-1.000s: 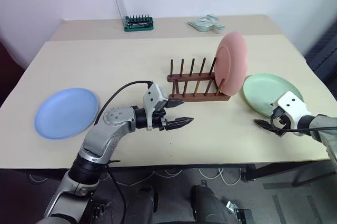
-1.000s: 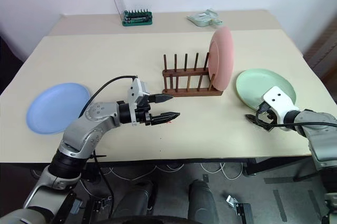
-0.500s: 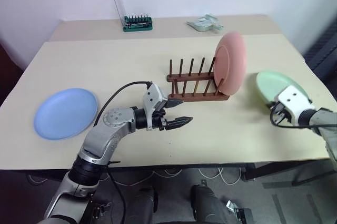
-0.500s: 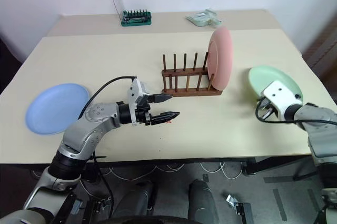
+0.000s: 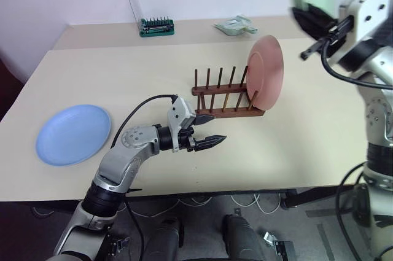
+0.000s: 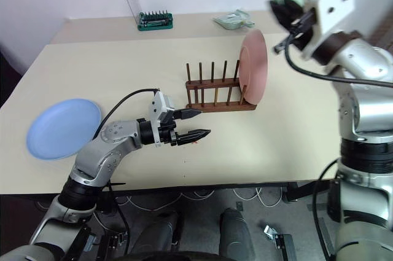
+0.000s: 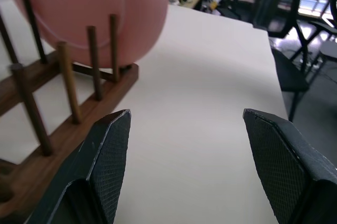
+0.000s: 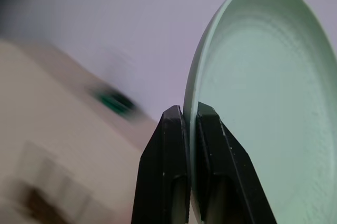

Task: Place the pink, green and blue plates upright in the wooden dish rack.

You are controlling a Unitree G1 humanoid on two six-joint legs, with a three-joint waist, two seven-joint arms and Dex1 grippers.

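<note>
The tabletop (image 5: 184, 77) carried the job's things, with the rack (image 5: 228, 96) near its middle as the marker for all else. The right arm rose high on the rack's right side, its hand (image 8: 188, 129) pinching the rim of the green plate (image 8: 253, 103), fingers pressed on either face of the edge; the plate hung in the air, up and to the right of the rack, well clear of the pegs. The left arm reached in from the rack's near left, its hand (image 5: 207, 133) spread wide and holding nothing, poised just short of the rack's front rail. The blue plate (image 5: 73, 133) lay flat, far to the left of the rack and untouched. The pink plate (image 5: 266, 72) stood upright in the slot at the rack's right end, leaning against the pegs. A bit case (image 5: 151, 24) with a raised clear lid and a small clear packet (image 5: 233, 26) sat beyond the rack at the far edge.

By this showing, one plate of three was home, the second was in transit and not yet slotted, and the third had not been picked up.
</note>
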